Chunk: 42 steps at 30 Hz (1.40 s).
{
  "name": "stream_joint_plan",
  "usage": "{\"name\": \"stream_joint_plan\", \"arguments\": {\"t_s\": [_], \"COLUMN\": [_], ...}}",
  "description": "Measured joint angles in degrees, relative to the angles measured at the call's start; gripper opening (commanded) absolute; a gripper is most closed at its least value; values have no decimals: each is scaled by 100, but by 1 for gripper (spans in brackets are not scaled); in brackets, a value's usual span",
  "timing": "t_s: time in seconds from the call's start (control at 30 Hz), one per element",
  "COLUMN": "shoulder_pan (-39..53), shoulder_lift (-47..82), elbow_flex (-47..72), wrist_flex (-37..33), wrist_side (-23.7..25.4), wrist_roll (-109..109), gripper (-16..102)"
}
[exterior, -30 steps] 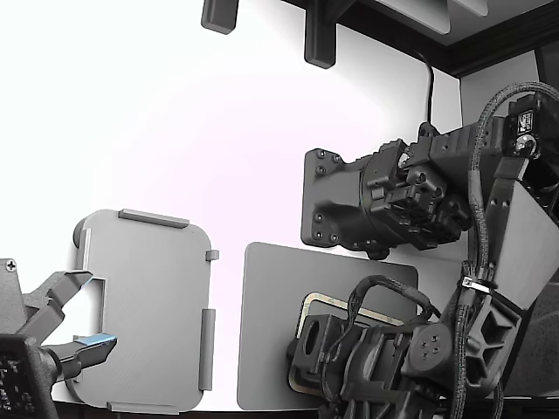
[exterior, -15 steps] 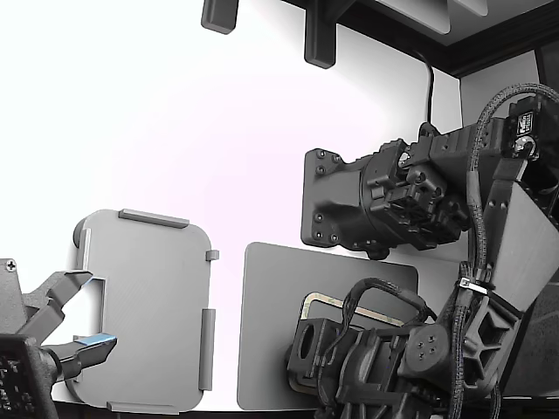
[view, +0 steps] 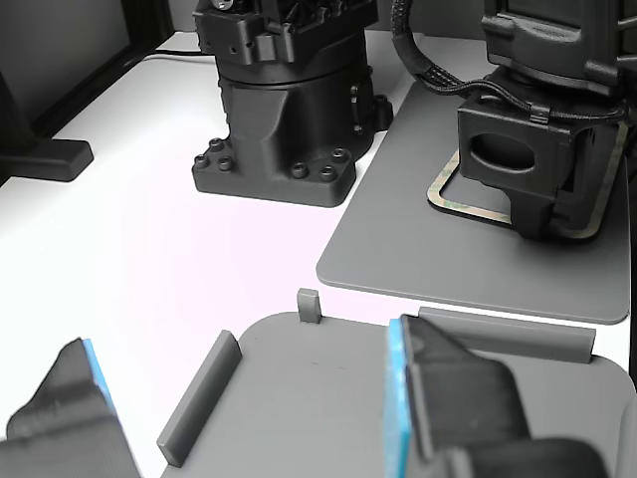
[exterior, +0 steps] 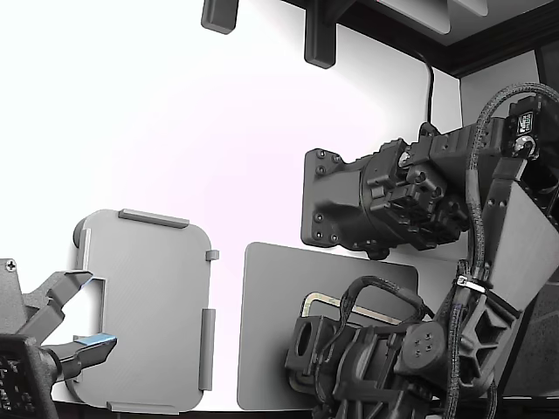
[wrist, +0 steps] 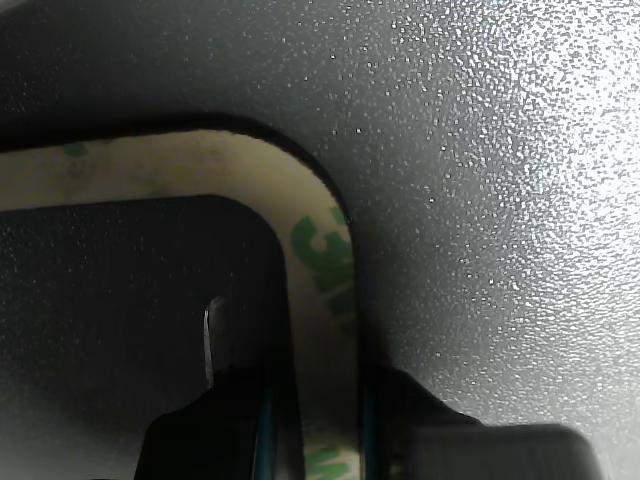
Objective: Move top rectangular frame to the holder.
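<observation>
My hand is down straddling one side of the top rectangular frame on the dark mat, fingers either side, to lift it toward the holder; pinch not confirmed.

A white counter carries everything. In the exterior view a light grey holder lies flat at about 8 o'clock, a dark grey mat just beside it toward 5 o'clock. A black arm base stands at 3 o'clock, above the mat.
</observation>
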<state>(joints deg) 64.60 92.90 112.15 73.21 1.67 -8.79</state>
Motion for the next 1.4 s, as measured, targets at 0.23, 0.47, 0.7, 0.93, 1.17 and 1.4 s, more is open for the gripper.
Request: {"name": "stream_joint_plan", "arguments": {"t_s": [0.23,0.47,0.7,0.93,1.17,1.4], "shoulder_pan": [-44,-79,-264,-888,-1485,-2241], "shoulder_lift": [0,0,-44,-53,378,220], "elbow_flex": [44,9,-765,-2101,-2496,-3076], "wrist_flex": [-62,0,800,2048,2109,2109], "wrist_side": [35,62,167,193,475,712], "wrist_roll": [-53,-141,-26,281,650,1564], "gripper": [-3,-11,-11,-11,-10,-10]}}
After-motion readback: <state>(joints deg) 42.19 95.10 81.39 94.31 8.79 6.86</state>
